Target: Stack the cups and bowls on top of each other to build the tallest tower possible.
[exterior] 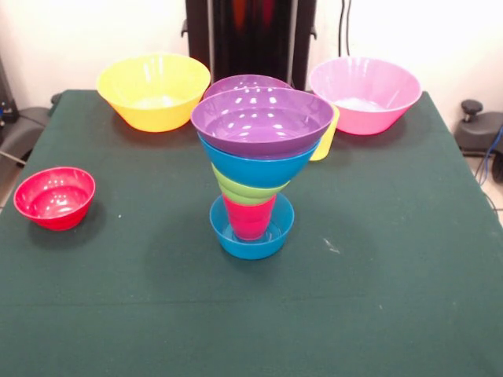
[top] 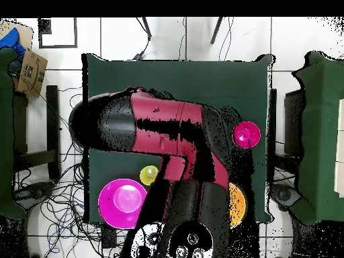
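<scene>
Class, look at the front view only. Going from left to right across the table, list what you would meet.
Small red bowl → large yellow bowl → tower of stacked pieces on a small blue bowl → large pink bowl.

Green-clothed table (exterior: 409, 298) (white wall (exterior: 94, 31) behind), tiled floor (top: 67, 74).

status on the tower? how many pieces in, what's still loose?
Done: the tower stands five high: small blue bowl as base, red cup, lime green bowl, medium blue bowl, purple bowl on top.
In hand: nothing seen; the gripper isn't visible.
Left: small red bowl, large yellow bowl, pink bowl, second purple bowl and yellow cup behind the tower.
</scene>
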